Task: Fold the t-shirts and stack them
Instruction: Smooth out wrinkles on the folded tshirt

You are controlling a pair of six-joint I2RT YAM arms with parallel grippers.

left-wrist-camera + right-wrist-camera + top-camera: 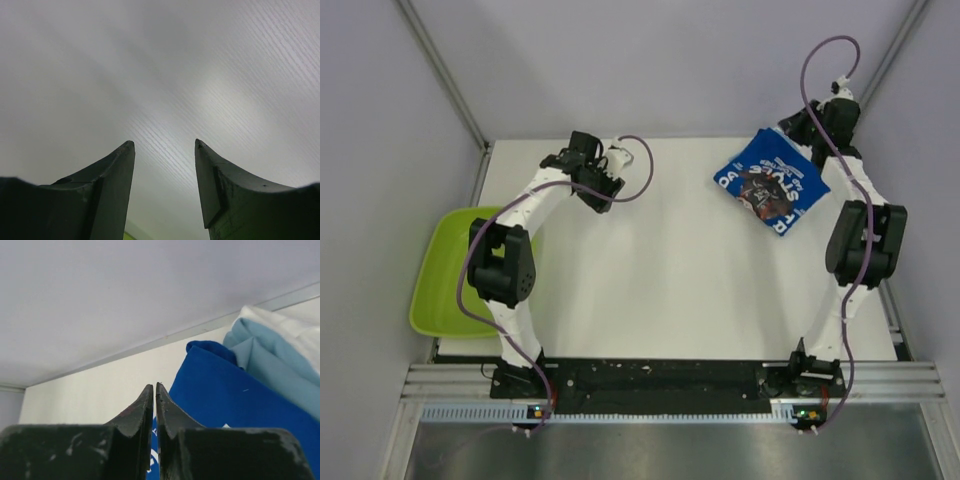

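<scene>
The royal blue t-shirt lies folded at the back right of the white table, its white lettering and dark print facing up. In the right wrist view the blue shirt lies on a lighter teal-blue shirt, which shows behind it. My right gripper is at the shirts' far right corner; its jaws are shut with nothing seen between them, by the back corner of the blue cloth. My left gripper is open and empty over bare table at the back left.
A lime-green plastic tub sits off the table's left edge, and a sliver of it shows in the left wrist view. Grey walls enclose the table at the back and sides.
</scene>
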